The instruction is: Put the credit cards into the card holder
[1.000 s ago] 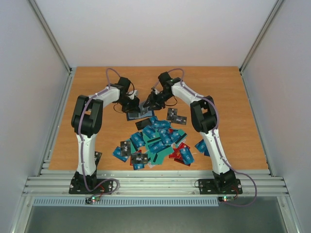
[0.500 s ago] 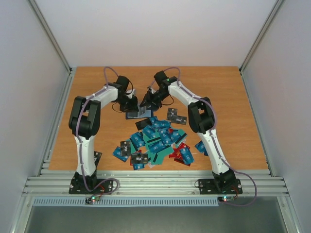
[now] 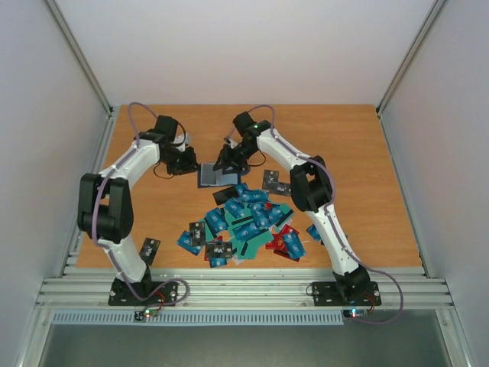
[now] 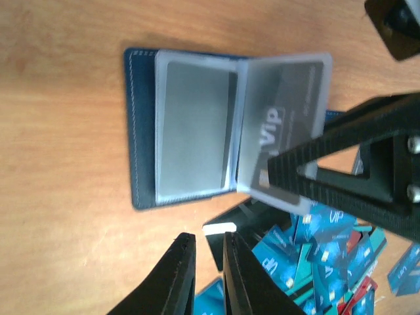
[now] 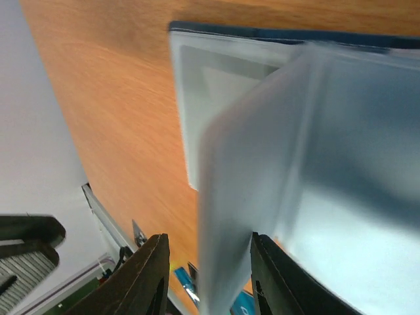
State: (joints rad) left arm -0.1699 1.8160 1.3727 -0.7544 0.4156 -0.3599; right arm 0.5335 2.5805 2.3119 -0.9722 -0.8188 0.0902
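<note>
Two jaws barely parted, empty — left end effector [image 4: 207, 237], right end effector [image 5: 209, 239] straddling card holder [image 4: 141, 131] sleeve [image 4: 289, 118], grip unclear.

In the right wrist view the clear sleeve [image 5: 262, 164] of the card holder [image 5: 216, 29] is blurred and is cut by the right and bottom edges. If it touches the right tool [image 5: 209, 237], I cannot tell. In the left wrist view this tool covers the sleeve's lower corner, and the bottom edge cuts the left tool [image 4: 209, 237]. From above, the print on the credit cards [image 3: 248, 218] is too small to read.
</note>
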